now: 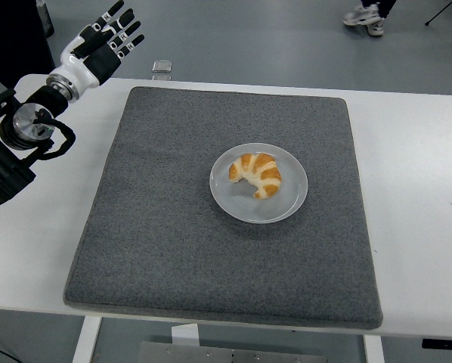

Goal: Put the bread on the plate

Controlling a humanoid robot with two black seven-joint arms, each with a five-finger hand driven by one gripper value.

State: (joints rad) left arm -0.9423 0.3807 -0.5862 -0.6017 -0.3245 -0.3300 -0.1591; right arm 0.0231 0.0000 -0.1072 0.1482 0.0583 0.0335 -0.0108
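A golden croissant (255,174) lies on a round white plate (289,202) in the middle of a grey mat (173,227). My left hand (103,41) is raised at the far left corner of the table, well away from the plate, with its fingers spread and holding nothing. The black left arm (18,140) runs down along the left edge. The right arm is out of view.
A small clear object (162,68) sits at the table's far edge behind the mat. A person's shoes (366,15) show on the floor at the top right. The white table (415,166) shows bare on both sides of the mat.
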